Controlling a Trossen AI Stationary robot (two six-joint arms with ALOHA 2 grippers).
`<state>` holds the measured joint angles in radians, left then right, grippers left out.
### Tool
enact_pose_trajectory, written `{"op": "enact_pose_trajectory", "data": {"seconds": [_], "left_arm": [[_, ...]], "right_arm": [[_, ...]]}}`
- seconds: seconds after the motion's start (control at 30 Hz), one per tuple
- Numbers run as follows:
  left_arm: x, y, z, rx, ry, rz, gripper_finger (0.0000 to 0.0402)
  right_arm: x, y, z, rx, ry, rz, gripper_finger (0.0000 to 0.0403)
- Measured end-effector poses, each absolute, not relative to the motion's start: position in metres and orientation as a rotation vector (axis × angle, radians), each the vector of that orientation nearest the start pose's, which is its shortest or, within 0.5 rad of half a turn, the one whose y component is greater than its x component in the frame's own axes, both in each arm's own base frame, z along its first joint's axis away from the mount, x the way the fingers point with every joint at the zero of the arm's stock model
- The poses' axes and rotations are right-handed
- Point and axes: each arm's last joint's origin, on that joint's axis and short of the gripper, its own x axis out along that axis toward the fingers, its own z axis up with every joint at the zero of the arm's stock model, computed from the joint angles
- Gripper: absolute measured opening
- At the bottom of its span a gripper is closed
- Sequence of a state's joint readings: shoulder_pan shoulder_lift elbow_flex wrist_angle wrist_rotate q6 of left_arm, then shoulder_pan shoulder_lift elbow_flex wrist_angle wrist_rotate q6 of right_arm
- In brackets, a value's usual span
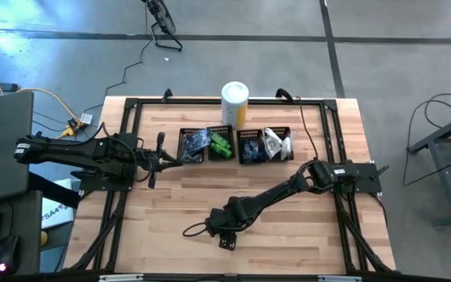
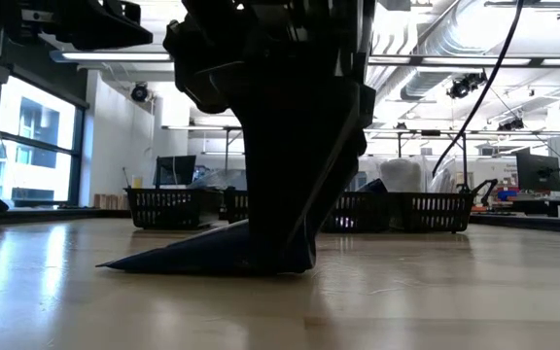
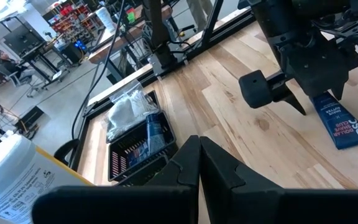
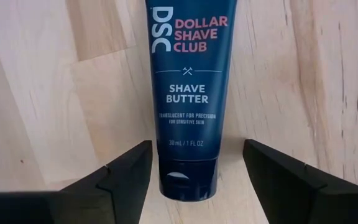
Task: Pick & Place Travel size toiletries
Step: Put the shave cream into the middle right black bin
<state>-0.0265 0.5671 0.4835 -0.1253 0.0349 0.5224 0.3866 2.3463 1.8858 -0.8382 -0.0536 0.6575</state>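
Note:
A dark blue "Dollar Shave Club" tube (image 4: 188, 81) lies flat on the wooden table near its near edge; it also shows in the low view (image 2: 168, 258). My right gripper (image 4: 196, 146) is open and lowered over the tube's cap end (image 4: 188, 177), with one finger on either side and a gap on both. In the low view my right gripper (image 2: 280, 194) reaches down to the tabletop. My left gripper (image 1: 171, 162) is shut and hovers beside the leftmost bin (image 1: 193, 145). Other toiletries lie in the bins.
Four black mesh bins stand in a row at the table's far side, holding dark tubes (image 3: 151, 134), green packets (image 1: 222, 146) and clear sachets (image 3: 126, 109). A white-and-yellow canister (image 1: 235, 102) stands behind them. Bare wood lies between the bins and the tube.

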Motion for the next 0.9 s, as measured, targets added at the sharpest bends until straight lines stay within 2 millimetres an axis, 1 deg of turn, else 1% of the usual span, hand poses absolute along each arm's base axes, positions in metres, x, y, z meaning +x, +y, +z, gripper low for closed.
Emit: {"op": "enact_pose_trajectory", "data": {"seconds": [0.47, 0.9], "left_arm": [[0.141, -0.0047, 0.2646, 0.519, 0.188, -0.114, 0.0006], [0.141, -0.0046, 0.2645, 0.52, 0.19, -0.11, 0.0006]], "right_arm": [[0.4412, 0.1813, 0.1427, 0.338, 1.349, -0.061, 0.0246], [0.4402, 0.1803, 0.1418, 0.335, 1.362, -0.068, 0.0187]]}}
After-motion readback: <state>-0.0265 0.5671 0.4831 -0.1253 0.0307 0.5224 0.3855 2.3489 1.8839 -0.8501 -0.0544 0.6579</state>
